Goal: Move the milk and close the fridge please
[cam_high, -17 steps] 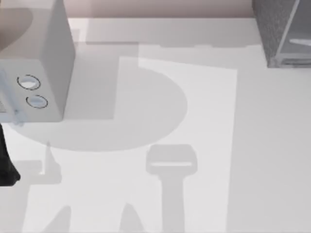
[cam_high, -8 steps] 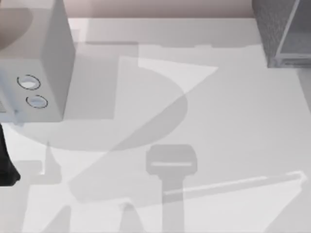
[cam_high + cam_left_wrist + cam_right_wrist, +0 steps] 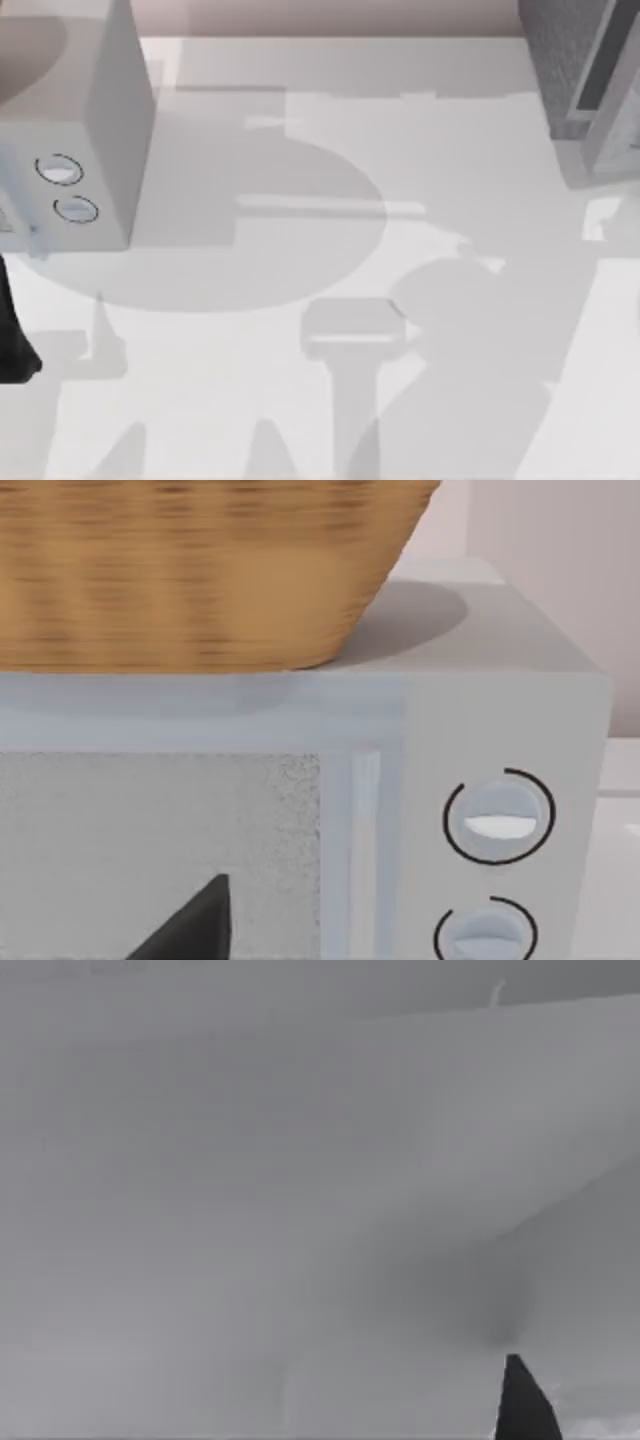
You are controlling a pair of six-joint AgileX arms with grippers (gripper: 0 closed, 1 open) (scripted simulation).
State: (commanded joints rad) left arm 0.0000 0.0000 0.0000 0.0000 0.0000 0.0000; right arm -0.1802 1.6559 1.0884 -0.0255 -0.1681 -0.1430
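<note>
Black tip of right gripper (image 3: 525, 1405) close against a smooth grey panel, probably the fridge door; open or clenched, cannot tell. Left gripper (image 3: 190, 930) parked facing the microwave (image 3: 500, 780) under a wicker basket (image 3: 200, 570); same doubt. Fridge (image 3: 548, 60) at far right corner of table (image 3: 200, 420): dark speckled cabinet, paler door (image 3: 612, 140) angled, seemingly not quite shut. Closing apparently under way; milk step unjudgeable.

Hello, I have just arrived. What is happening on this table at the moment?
The large dark grey speckled fridge stands at the table's far right corner, its paler smooth door panel near the right edge. The right wrist view faces a plain grey surface at close range. The left arm is parked at the left edge, facing the pale grey box with two round dials, which carries a woven basket.
</note>
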